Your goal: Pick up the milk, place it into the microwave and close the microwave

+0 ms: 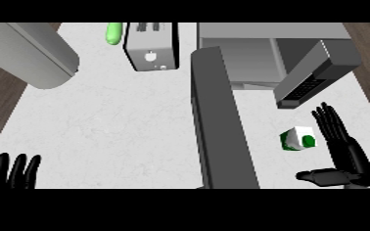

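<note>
Milk sits on the tabletop just left of the right hand, whose straight fingers hold nothing. Left hand rests far off, relaxed.

toaster, green cucumber, white counter

The milk is sitting just left of the right hand, with the microwave standing beyond it.
</note>
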Controlling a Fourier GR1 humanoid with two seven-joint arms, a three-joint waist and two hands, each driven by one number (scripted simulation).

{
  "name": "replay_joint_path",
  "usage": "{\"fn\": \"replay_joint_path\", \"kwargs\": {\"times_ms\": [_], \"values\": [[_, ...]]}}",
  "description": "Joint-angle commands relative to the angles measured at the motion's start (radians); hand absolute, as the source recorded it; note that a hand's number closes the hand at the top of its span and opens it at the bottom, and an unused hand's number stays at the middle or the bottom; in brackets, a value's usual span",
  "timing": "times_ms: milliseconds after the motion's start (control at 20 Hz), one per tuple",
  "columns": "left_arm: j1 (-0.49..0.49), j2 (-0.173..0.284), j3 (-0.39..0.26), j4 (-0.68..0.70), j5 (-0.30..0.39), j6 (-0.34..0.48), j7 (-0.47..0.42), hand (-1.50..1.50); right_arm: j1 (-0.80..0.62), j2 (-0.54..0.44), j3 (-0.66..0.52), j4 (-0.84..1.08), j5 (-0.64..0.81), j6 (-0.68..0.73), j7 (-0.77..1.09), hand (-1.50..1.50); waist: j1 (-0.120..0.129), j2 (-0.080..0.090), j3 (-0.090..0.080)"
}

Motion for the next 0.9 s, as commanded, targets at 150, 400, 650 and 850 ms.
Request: {"fn": "replay_joint_path", "kwargs": {"times_ms": [150, 400, 650, 850], "values": [[0.027, -0.011, -0.039, -0.036, -0.034, 0.013, -0.002, -1.5, -0.11, -0.019, 0.006, 0.165, 0.038, -0.019, -0.113, -1.5, 0.001, 0.0, 0.0], [0.07, -0.005, -0.023, -0.017, -0.013, -0.026, -0.048, -1.5, -0.195, -0.054, -0.039, 0.425, 0.074, -0.122, -0.21, -1.5, 0.008, 0.001, 0.001], [0.136, 0.001, -0.034, -0.083, -0.005, -0.039, -0.043, -1.5, -0.244, -0.052, -0.049, 0.589, 0.123, -0.242, -0.318, -1.5, 0.019, 0.003, 0.002], [0.048, 0.015, 0.025, -0.013, 0.039, -0.048, -0.026, -1.5, -0.29, -0.146, -0.071, 0.723, 0.111, -0.133, -0.363, -1.5, 0.015, 0.006, 0.002]]}}
